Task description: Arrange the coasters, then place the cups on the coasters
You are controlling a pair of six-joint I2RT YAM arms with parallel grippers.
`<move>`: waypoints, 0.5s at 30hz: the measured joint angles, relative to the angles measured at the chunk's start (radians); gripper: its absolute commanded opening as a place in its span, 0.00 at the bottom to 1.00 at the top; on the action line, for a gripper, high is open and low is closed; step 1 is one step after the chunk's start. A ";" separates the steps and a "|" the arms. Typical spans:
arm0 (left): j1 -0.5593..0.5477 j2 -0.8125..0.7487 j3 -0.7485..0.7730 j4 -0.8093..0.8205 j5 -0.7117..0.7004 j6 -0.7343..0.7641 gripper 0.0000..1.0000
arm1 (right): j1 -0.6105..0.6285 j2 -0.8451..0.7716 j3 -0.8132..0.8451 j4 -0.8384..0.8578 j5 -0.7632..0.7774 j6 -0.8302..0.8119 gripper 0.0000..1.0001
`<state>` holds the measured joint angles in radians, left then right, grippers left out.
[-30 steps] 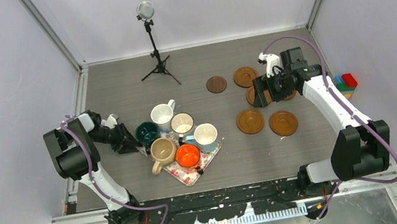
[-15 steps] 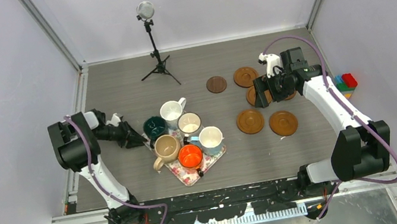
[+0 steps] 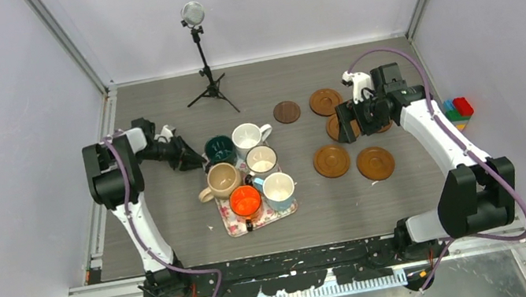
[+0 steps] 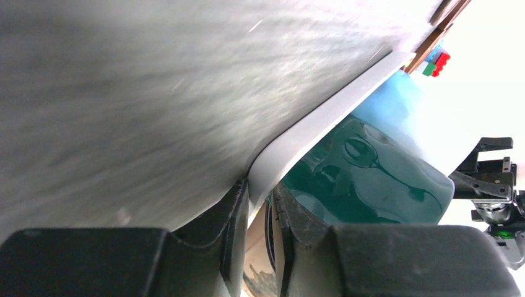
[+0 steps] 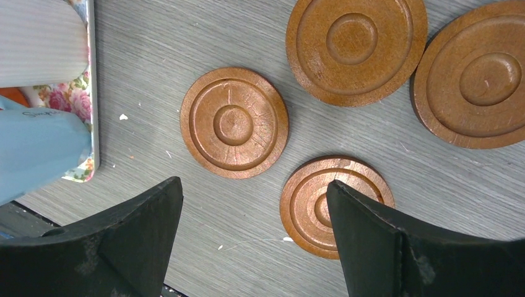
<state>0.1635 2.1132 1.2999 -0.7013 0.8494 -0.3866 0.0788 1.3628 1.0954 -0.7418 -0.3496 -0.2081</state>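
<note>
Tray shift: floral tray (image 3: 233,223) has swung round and slid farther from the arm bases, with the cups (image 3: 261,159) riding along.
Left gripper (image 4: 260,198): clenched on the tray's white rim, with the dark green cup (image 4: 365,179) just beside its fingers.
Right gripper (image 5: 254,216): spread wide and holding nothing, hanging over the coasters (image 3: 332,161) scattered on the right.
Risk one: that thin rim could slip out of the pinch mid-drag.
Risk two: a jerk could knock the crowded cups together or tip the green one off its corner.
</note>
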 measured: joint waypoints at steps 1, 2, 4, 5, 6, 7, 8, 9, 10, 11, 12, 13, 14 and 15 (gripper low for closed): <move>-0.010 0.011 0.021 0.007 0.002 -0.008 0.23 | 0.000 0.005 0.000 0.000 0.000 0.000 0.90; -0.023 0.023 0.043 0.016 0.000 -0.017 0.24 | 0.000 0.009 0.000 0.000 0.000 0.000 0.90; -0.046 0.039 0.077 0.032 -0.002 -0.027 0.24 | -0.001 0.019 0.000 0.000 0.000 0.000 0.90; -0.058 0.048 0.095 0.039 -0.005 -0.031 0.24 | -0.002 0.023 0.000 0.000 0.000 0.000 0.90; -0.069 0.056 0.113 0.042 -0.008 -0.033 0.24 | -0.003 0.026 0.000 0.000 0.000 0.000 0.90; -0.082 0.065 0.131 0.046 -0.011 -0.035 0.25 | -0.003 0.029 0.000 0.000 0.000 0.000 0.90; -0.090 0.071 0.144 0.048 -0.011 -0.037 0.26 | -0.003 0.030 0.000 0.000 0.000 0.000 0.90; -0.097 0.077 0.156 0.048 -0.013 -0.037 0.29 | -0.005 0.030 0.000 0.000 0.000 0.000 0.90; -0.104 0.082 0.169 0.047 -0.015 -0.038 0.34 | -0.005 0.030 0.000 0.000 0.000 0.000 0.90; -0.109 0.085 0.179 0.044 -0.017 -0.037 0.40 | -0.005 0.030 0.000 0.000 0.000 0.000 0.90; -0.112 0.086 0.188 0.039 -0.019 -0.034 0.46 | -0.006 0.030 0.000 0.000 0.000 0.001 0.90; -0.114 0.086 0.195 0.034 -0.019 -0.032 0.51 | -0.008 0.030 0.000 0.000 0.000 0.001 0.90; -0.114 0.084 0.201 0.031 -0.019 -0.030 0.56 | -0.010 0.029 0.000 0.000 0.000 0.001 0.90; -0.114 0.079 0.203 0.031 -0.018 -0.029 0.60 | -0.012 0.029 0.000 0.000 0.000 0.001 0.90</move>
<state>0.0498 2.1921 1.5032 -0.6701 0.8310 -0.4152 0.0666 1.3918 1.0958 -0.7418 -0.3496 -0.2073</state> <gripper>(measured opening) 0.482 0.901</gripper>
